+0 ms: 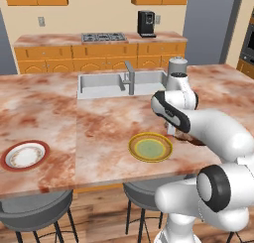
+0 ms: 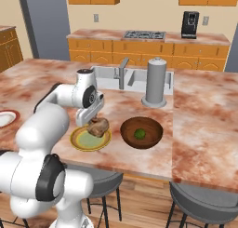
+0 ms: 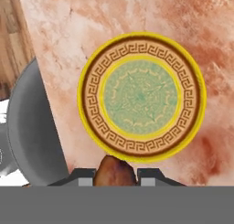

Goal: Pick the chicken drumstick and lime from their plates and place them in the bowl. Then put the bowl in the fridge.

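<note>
My gripper point(image 2: 95, 123) is shut on the chicken drumstick point(image 2: 98, 126), a lumpy brown piece held just above the counter. It hangs over the right edge of the yellow-rimmed plate point(image 2: 88, 141), towards the dark brown bowl point(image 2: 141, 132). The lime point(image 2: 139, 134) lies inside that bowl. In the hand view the drumstick point(image 3: 114, 170) sits between my fingertips point(image 3: 85, 181), with the bare yellow plate point(image 3: 141, 97) below it. The white, red-rimmed plate point(image 1: 25, 154) lies bare at the counter's far left.
A tall grey canister point(image 2: 155, 83) stands behind the bowl, beside the sink point(image 1: 101, 84) and its tap point(image 2: 123, 72). Grey stools point(image 2: 204, 201) stand under the counter's near edge. Tall grey panels point(image 1: 211, 26) rise at the back; whether one is the fridge I cannot tell.
</note>
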You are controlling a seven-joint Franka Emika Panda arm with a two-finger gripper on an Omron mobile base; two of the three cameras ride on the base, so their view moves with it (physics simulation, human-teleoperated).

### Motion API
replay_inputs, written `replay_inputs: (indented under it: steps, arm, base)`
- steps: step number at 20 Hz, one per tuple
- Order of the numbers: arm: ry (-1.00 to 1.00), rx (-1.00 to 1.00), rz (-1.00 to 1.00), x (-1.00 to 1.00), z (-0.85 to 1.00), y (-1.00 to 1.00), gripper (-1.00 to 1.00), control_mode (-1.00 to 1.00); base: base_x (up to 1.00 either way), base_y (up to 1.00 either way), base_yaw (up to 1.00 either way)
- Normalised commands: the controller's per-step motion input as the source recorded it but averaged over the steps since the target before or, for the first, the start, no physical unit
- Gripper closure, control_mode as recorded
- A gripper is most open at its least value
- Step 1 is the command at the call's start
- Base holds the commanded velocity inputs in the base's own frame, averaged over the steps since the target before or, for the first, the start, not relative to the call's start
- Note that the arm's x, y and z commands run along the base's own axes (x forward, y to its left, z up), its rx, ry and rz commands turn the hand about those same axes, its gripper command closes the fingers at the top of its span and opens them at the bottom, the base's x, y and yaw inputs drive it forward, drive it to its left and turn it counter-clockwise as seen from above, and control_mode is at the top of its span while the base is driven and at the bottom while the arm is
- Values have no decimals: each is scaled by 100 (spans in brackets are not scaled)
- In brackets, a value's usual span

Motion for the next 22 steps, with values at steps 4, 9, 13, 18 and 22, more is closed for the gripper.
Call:
replay_inputs:
  steps: [4, 9, 13, 18, 22]
  arm:
    - [2, 0, 12, 8, 38, -55, 100, -100]
    - [5, 0, 13, 15, 19, -63, 100, -100]
    - [4, 0, 6, 17, 0, -65, 100, -100]
    - [0, 0, 10, 21, -10, -61, 100, -100]
    - [-9, 4, 17, 24, -17, -46, 100, -100]
  base:
    - [0, 0, 0]
    - [0, 0, 0]
    - [0, 0, 0]
    - [0, 0, 0]
    - [0, 0, 0]
